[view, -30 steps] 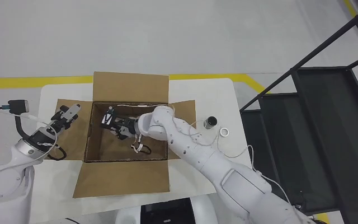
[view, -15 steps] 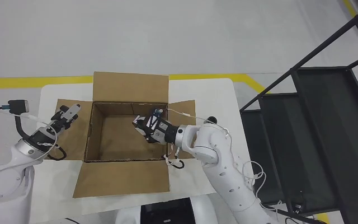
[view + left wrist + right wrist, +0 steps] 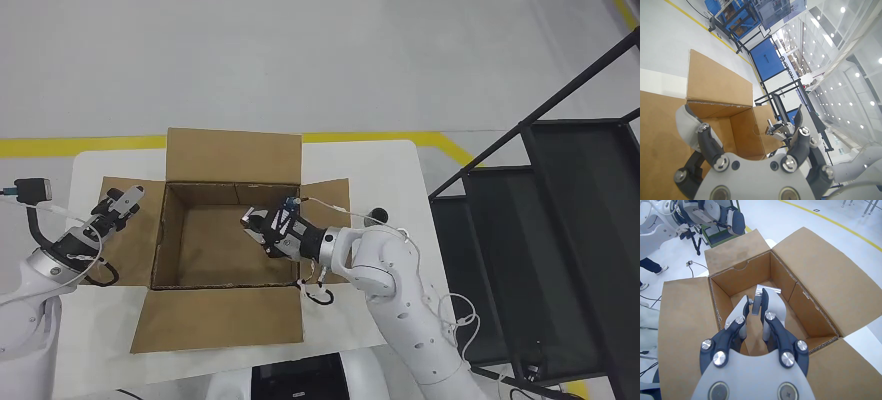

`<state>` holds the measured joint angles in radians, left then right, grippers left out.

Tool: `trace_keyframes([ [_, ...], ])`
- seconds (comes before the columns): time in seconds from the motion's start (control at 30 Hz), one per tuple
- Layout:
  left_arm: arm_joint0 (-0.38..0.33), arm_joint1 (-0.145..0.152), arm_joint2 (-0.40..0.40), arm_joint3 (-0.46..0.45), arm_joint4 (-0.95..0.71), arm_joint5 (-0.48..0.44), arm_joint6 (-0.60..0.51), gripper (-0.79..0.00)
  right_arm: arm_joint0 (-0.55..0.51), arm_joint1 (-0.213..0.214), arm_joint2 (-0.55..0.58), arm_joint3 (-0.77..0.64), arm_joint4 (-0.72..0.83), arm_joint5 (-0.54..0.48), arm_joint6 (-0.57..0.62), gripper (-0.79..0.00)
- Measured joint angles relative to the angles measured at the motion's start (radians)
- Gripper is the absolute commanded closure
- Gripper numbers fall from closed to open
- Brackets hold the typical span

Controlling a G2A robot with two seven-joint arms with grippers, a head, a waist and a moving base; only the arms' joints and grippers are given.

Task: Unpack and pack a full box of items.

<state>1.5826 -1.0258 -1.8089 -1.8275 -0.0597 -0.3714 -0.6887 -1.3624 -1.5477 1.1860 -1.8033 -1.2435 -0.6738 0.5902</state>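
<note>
As right fingers (image 3: 773, 303) pinch it, bracket (image 3: 756, 306) overhangs box (image 3: 745, 275).

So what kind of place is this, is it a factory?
Probably a big warehouse or factory hall. You can see yellow floor lines, blue storage racks, and a very high ceiling dotted with round lights.

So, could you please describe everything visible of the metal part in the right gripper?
The metal part is small, silvery and looks like machined aluminium: a flat bar with a crosswise plate at its far end and a short round stud on one side. The right gripper is shut on it, its two fingers clamping it from opposite sides. It hangs over the inside of the open cardboard box, apart from its walls and floor.
</note>
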Motion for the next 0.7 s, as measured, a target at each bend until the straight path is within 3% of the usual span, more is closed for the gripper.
trace_keyframes([
  [0.53,0.000,0.000,0.000,0.000,0.000,0.000,0.000,-0.785,0.000,0.000,0.000,0.000,0.002,0.001,-0.002,0.000],
  [0.7,0.000,0.000,0.000,0.000,0.000,0.000,0.000,-0.785,-0.033,0.019,0.073,-0.086,0.123,-0.033,0.037,0.000],
])
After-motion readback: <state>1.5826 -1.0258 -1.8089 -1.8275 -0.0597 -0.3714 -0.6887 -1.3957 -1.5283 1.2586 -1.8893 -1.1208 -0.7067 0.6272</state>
